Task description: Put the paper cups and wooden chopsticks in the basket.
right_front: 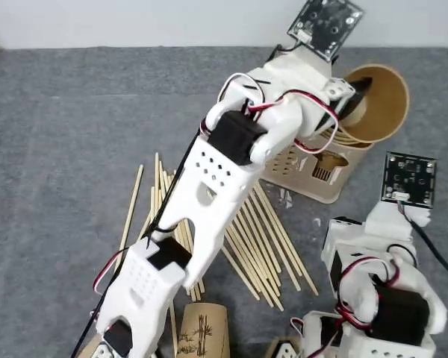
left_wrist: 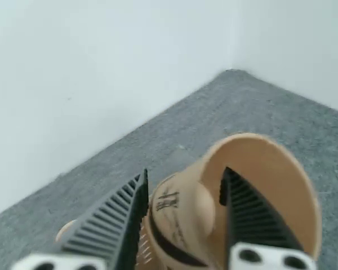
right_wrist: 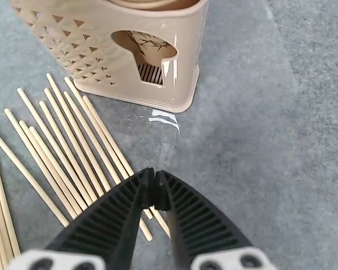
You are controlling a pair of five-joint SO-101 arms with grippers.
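Observation:
My left gripper (left_wrist: pixel 183 211) is open around the wall of a tan paper cup (left_wrist: pixel 180 222), one finger inside the rim and one outside. In the high view that cup (right_front: pixel 381 104) lies tilted at the top of the beige basket (right_front: pixel 313 175), with the left gripper (right_front: pixel 352 95) at its mouth. Wooden chopsticks (right_front: pixel 246 239) lie scattered on the grey mat in front of the basket. A second paper cup (right_front: pixel 203 332) with a bamboo print lies near the front edge. My right gripper (right_wrist: pixel 154 191) is shut and empty, raised to the right of the chopsticks (right_wrist: pixel 62 146) in front of the basket (right_wrist: pixel 129 73).
Through the basket's handle hole another cup (right_wrist: pixel 146 45) shows inside. The left arm (right_front: pixel 209 194) stretches diagonally over the chopstick pile. The right arm (right_front: pixel 381 291) is folded at the front right. A white wall borders the mat at the back.

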